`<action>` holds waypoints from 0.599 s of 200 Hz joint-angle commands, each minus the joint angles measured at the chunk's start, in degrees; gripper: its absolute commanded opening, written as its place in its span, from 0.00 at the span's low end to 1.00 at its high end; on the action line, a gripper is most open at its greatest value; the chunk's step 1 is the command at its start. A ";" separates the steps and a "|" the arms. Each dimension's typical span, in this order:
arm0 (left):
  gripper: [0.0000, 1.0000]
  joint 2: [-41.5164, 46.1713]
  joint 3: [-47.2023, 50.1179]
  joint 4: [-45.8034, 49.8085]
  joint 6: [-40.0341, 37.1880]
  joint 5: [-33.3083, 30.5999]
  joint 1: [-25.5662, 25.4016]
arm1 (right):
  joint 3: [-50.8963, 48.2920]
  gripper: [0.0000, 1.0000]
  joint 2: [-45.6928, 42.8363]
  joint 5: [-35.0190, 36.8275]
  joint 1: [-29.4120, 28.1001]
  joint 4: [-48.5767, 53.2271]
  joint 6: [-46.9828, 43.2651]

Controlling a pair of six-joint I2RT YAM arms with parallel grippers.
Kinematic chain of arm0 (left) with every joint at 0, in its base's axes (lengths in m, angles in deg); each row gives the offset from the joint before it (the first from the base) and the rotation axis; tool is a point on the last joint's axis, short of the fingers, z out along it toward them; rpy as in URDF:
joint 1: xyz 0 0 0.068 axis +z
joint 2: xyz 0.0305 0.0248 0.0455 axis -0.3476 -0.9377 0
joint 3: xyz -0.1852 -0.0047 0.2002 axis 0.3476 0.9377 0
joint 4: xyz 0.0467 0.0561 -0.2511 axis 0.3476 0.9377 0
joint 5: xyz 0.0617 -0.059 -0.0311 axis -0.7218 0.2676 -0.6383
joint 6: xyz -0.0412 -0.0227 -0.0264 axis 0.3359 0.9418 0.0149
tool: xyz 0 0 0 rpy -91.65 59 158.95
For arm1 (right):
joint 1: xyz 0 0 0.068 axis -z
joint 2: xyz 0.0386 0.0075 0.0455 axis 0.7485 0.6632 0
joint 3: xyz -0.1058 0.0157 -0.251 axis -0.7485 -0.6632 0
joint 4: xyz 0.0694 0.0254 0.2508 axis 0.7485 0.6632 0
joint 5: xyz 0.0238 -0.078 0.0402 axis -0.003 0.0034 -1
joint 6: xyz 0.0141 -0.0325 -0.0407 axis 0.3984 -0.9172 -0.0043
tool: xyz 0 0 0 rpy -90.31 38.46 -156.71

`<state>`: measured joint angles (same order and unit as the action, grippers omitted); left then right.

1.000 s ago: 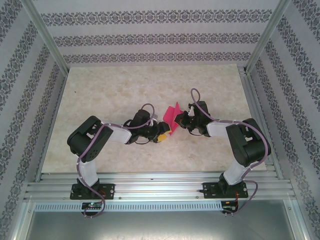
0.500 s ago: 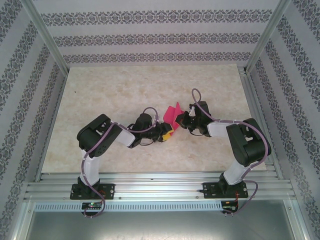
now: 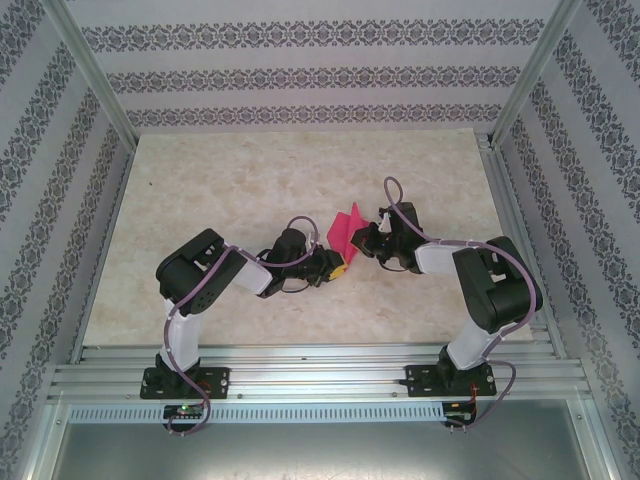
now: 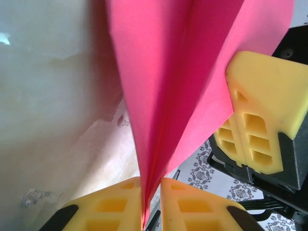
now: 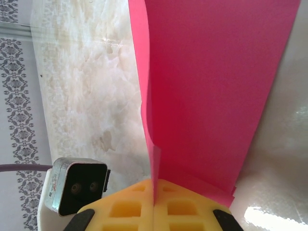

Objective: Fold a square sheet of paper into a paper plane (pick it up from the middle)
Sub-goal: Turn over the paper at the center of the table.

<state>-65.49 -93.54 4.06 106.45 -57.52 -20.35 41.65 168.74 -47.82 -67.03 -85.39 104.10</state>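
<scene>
The paper plane point(image 3: 346, 228) is a bright pink sheet folded into a creased, pointed shape, held upright above the table's middle between both grippers. My left gripper point(image 3: 338, 268) comes at it from the lower left. In the left wrist view its yellow jaws point(image 4: 153, 180) are still slightly open around the paper's point(image 4: 183, 72) narrow pointed end. My right gripper point(image 3: 362, 240) holds it from the right. In the right wrist view, those jaws point(image 5: 155, 182) are shut tight on a folded edge of the paper point(image 5: 216, 86). One right finger point(image 4: 264, 110) rests against the paper's other side.
The marble-patterned table point(image 3: 220, 180) lies bare around the arms. Patterned walls and metal frame posts point(image 3: 90, 70) close in the sides and back. A rail point(image 3: 320, 375) runs along the near edge. The left arm's grey camera housing point(image 5: 77, 185) sits close to the right jaws.
My left gripper has moved a little right onto the paper's lower tip and its jaws are still closing on it. The right gripper and the paper have stayed in place.
</scene>
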 commanded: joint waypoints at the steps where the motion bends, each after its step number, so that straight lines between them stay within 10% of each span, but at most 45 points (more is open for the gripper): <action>1: 0.15 1.79 -1.14 1.56 -2.41 -1.30 -0.57 | -0.76 0.05 0.00 -0.67 0.89 -0.76 -0.59; 69: 0.02 4.85 -2.00 6.06 -7.86 -2.14 -0.40 | -0.61 0.20 -6.30 2.17 3.27 7.50 -4.09; 120: 0.00 16.60 -15.85 49.74 -37.74 -14.16 -0.76 | 2.54 0.25 -17.04 11.53 4.50 23.92 -11.86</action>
<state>-54.59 -102.31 32.04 87.04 -63.75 -20.35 41.83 155.89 -42.51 -63.29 -70.89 97.74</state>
